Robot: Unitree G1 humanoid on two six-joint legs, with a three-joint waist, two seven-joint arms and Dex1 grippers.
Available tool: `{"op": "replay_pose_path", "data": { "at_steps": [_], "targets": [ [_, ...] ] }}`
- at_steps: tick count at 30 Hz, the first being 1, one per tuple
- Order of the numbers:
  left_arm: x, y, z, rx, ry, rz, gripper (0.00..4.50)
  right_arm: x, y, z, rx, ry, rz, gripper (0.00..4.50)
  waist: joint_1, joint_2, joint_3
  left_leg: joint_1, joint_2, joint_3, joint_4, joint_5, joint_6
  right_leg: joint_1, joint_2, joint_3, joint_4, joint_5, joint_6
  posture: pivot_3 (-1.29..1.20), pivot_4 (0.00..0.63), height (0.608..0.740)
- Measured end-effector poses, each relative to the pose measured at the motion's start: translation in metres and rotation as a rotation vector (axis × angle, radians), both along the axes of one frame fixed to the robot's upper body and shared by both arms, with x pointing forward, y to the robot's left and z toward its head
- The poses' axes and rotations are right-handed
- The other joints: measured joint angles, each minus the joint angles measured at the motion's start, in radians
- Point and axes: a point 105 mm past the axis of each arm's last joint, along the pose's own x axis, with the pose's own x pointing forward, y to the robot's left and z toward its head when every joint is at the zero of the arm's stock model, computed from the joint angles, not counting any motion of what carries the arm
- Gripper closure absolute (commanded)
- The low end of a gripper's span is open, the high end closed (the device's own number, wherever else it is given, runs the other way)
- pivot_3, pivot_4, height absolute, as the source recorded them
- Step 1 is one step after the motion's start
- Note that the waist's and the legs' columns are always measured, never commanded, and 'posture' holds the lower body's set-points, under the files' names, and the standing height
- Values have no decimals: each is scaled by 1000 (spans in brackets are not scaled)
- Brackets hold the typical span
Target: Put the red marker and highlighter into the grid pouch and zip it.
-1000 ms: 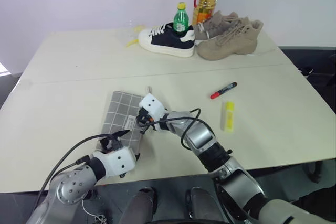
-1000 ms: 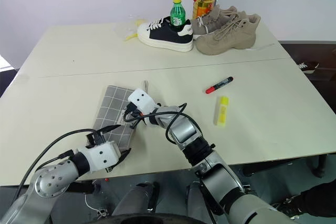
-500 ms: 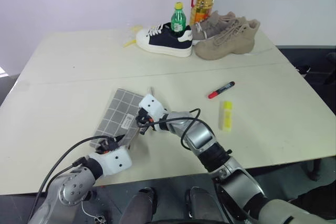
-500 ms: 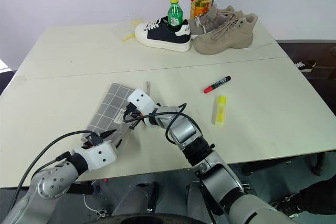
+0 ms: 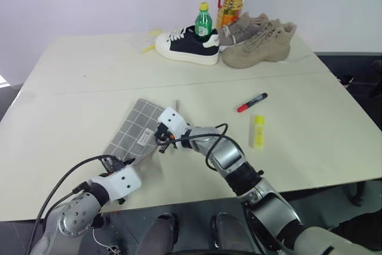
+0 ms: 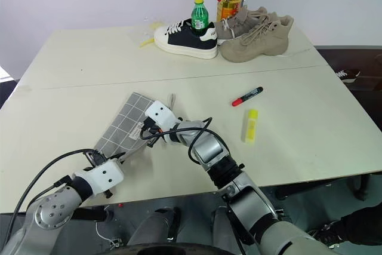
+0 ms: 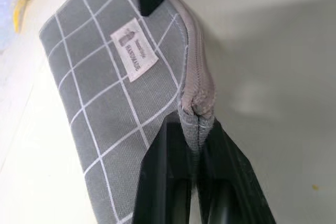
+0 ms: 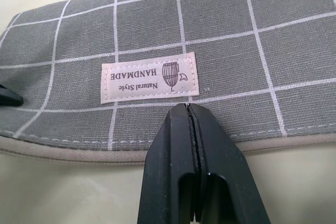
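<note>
Two grippers work at the grid pouch (image 5: 130, 131), which lies near the table's (image 5: 71, 82) front edge. The left gripper (image 7: 195, 129) pinches the pouch's near corner at the zipper end. The right gripper (image 8: 191, 116) has its fingers pressed together, tip on the fabric just under the white label (image 8: 150, 83). The red marker (image 5: 253, 102) lies at about three o'clock from the pouch, well apart, and the highlighter (image 5: 259, 131) just beside it, nearer the front.
</note>
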Motion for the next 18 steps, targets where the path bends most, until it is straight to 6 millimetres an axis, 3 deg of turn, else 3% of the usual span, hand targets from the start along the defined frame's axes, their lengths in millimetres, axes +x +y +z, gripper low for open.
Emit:
{"op": "replay_pose_path", "data": {
  "at_steps": [4, 6, 9, 11, 15, 18],
  "targets": [
    [3, -1, 5, -104, -19, 34, 4463, 8, -10, 4, -3, -54, -18, 4500, 4, 0, 0, -1, -1, 0, 1, 0, 0, 0, 0, 0, 0, 0, 0, 0, 150, 740],
    [4, -8, 16, -251, -38, 47, 4463, 20, -31, 18, 22, -129, -45, 4500, 9, -1, 1, -5, -1, 0, 4, 0, 0, -1, 0, 0, -1, 1, 2, 0, 150, 740],
    [7, -21, 37, -384, -83, 3, 4500, 39, -68, 56, 58, -237, -81, 3672, 8, -4, 0, -5, -2, 0, 6, 0, 0, 0, -1, 0, -2, 1, 2, 0, 150, 740],
    [8, -28, 48, -446, -102, -23, 4500, 47, -90, 76, 59, -292, -101, 2611, 4, -5, 0, -5, -2, 0, 5, 0, 0, 1, -1, 0, -2, 1, 2, 0, 150, 740],
    [10, -35, 54, -528, -78, -46, 4500, 53, -126, 84, 24, -297, -115, 664, 0, -4, 0, -5, 0, 1, 4, 0, 0, 2, 0, 0, -2, 1, 2, 0, 150, 740],
    [13, -41, 57, -558, -63, -77, 4500, 55, -150, 84, -27, -297, -122, 664, 3, -4, 0, -5, 0, 1, 5, 0, 0, 3, 0, 0, -2, 1, 2, 0, 150, 740]
  ]
}}
